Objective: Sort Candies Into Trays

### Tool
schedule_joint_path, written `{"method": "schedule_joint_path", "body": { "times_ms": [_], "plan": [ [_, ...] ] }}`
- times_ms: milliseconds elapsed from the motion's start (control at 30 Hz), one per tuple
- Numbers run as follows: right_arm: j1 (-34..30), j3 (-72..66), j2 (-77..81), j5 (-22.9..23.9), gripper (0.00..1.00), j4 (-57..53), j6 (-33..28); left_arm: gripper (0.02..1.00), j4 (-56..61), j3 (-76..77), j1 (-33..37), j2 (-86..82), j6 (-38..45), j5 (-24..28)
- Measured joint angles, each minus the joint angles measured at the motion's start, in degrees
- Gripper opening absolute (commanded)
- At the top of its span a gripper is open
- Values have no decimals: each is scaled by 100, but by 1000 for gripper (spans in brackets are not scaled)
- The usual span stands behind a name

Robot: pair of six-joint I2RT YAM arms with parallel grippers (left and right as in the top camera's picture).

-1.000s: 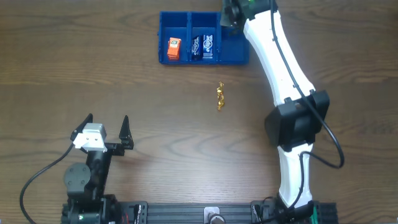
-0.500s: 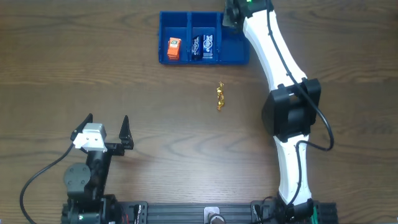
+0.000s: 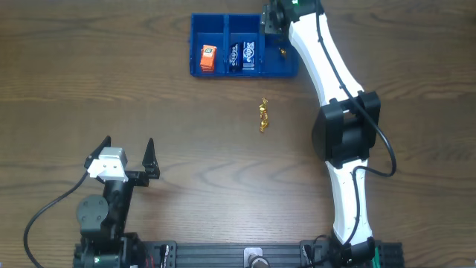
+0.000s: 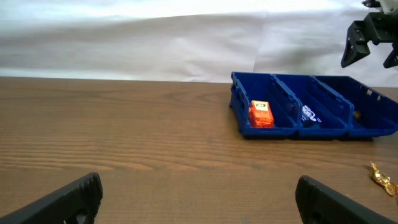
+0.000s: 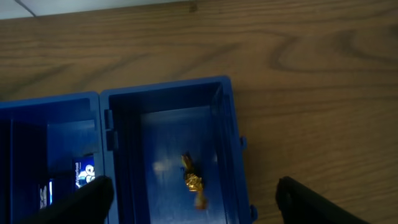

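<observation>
The wooden table (image 3: pixel 89 82), brown with a fine grain, carries everything. The right arm's smooth white forearm (image 3: pixel 320 59) reaches over the tray's right corner and covers part of it in the top view. The right gripper (image 3: pixel 273 20) hangs above the right compartment, fingers spread wide and holding nothing. The left gripper (image 3: pixel 128 143) sits near its base, well apart from the tray, fingers likewise spread and empty. The blue plastic tray (image 3: pixel 223 74) is a rectangle with three compartments. An orange boxy candy (image 3: pixel 209 58) is in the left one, blue wrapped candies (image 3: pixel 245 56) are in the middle, and a gold foil candy (image 5: pixel 191 180) lies in the right. Another gold twisted candy (image 3: pixel 263 117) lies on the bare table near the tray, on the side toward the arms.
</observation>
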Motion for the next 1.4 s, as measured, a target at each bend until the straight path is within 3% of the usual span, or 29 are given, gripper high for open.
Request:
{"method": "schedule_joint_path", "body": {
  "times_ms": [300,433,667,1067,1400],
  "plan": [
    [116,0,-22,-107,908,-551,0,998,-2,0,0,0,0,0],
    [273,-22,-409,-326,908,-1510,105,998,0,0,0,0,0,0],
    [1003,-66,-1497,-693,912,-3351,811,998,0,0,2,0,0,0],
    [1252,-2791,-1353,-1478,915,-2612,994,996,0,0,0,0,0,0],
    [1172,-3700,-1353,-1851,899,-1716,1014,996,-2,0,0,0,-2,0]
  ]
}}
